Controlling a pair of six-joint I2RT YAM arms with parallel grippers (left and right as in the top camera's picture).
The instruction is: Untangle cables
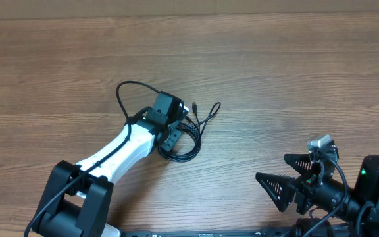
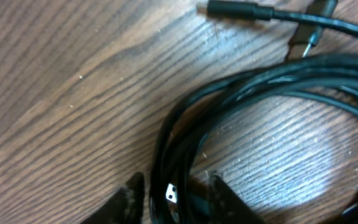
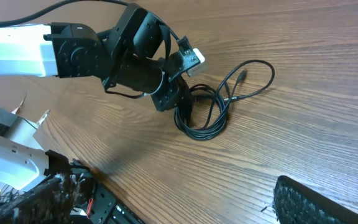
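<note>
Left gripper (image 2: 174, 200) sits narrowed astride strands of the coiled cables (image 2: 260, 81), pinch unclear; a loose plug (image 2: 235, 10) lies beyond its fingertips on the wooden table (image 1: 275, 59). Right gripper (image 1: 283, 175) gapes wide, empty, well apart

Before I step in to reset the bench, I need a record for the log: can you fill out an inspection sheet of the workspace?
Surface: brown wood-grain table; no stains or damage seen.
Job's things: thin black cords in one loose coil mid-table, not yet separated; a slim black plug lies just outside the coil.
Clutter: nothing seen.
Hands: left hand is down on the coil with fingers either side of several strands; whether it pinches them is unclear. Right hand is wide open, empty and well apart from the coil.
Cables: thicker black lead arches off the left arm beside the coil.
Surroundings: tan strip beyond the far edge; grey and white items and wires past the near edge.
</note>
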